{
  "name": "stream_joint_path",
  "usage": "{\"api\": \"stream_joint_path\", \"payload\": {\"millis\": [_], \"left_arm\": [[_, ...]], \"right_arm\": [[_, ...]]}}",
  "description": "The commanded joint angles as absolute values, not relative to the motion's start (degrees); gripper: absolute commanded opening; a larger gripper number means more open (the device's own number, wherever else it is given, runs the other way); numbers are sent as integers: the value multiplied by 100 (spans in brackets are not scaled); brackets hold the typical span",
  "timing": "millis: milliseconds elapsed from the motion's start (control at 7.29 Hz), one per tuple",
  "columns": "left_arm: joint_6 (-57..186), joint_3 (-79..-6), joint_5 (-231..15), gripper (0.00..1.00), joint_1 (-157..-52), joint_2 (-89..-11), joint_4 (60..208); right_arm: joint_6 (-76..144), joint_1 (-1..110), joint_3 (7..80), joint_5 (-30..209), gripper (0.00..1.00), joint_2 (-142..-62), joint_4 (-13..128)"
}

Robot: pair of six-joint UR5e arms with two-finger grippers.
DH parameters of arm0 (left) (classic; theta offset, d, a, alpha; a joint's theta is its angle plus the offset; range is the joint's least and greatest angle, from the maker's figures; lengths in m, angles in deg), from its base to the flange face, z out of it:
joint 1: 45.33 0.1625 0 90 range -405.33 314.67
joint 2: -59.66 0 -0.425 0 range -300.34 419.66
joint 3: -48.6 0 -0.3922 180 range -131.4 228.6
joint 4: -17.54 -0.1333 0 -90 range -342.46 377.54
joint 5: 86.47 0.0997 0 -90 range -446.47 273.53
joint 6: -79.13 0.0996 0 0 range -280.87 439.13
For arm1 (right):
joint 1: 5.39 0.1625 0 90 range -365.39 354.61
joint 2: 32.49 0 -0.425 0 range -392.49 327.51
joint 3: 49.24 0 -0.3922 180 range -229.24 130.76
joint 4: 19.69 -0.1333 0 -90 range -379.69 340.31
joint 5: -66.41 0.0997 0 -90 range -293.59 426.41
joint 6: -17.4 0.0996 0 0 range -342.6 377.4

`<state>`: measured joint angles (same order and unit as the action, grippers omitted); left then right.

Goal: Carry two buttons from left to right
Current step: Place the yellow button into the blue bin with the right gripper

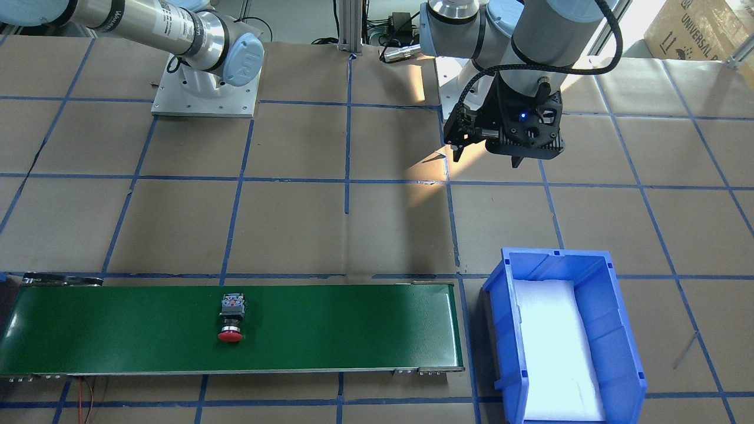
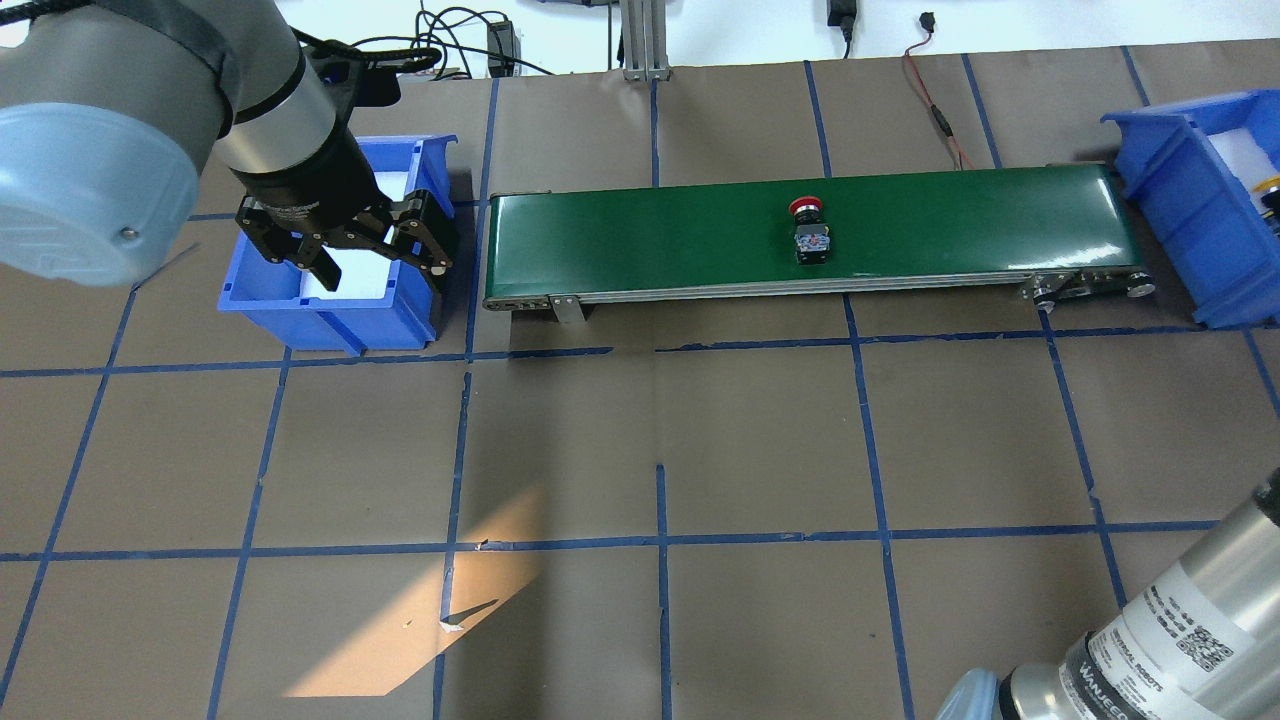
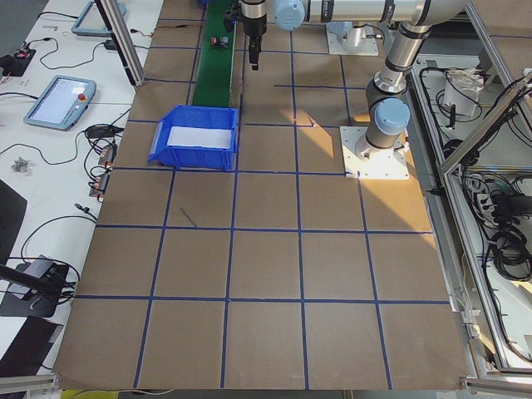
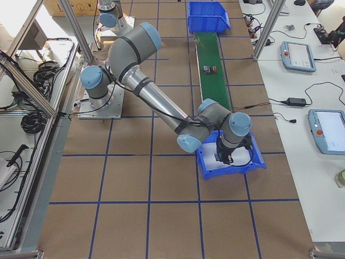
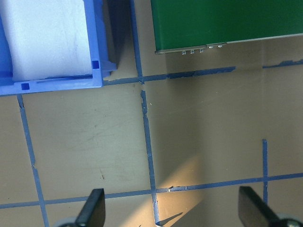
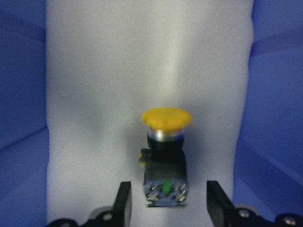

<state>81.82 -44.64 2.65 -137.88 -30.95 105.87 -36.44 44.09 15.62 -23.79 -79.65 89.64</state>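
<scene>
Inside the blue bin (image 6: 23, 94), the right gripper (image 6: 168, 187) stands open astride the yellow button (image 6: 165, 151).

One button (image 1: 231, 321) on conveyor (image 1: 353, 330) (midway); other button (image 6: 165, 156) in right bin (image 2: 1170, 200).

Left gripper (image 5: 173, 210) spread wide, right gripper (image 6: 167, 189) parted (both pointing down)

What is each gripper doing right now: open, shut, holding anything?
Left gripper: open, empty.
Right gripper: open, straddling the yellow button with a gap on each side, not gripping it.
</scene>
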Motion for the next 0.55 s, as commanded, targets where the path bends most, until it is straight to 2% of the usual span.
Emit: {"api": "stream_joint_path", "payload": {"millis": [0,411], "left_arm": [[8186,-4457,265,100,-13788,-3070,10587],[8186,-4448,265,100,-13788,-3069,10587]], "right_arm": [[-3648,4427,1571,-2420,100,-8012,8956],[-3543,4585,1597,-2499,100,-8844,8072]]}}
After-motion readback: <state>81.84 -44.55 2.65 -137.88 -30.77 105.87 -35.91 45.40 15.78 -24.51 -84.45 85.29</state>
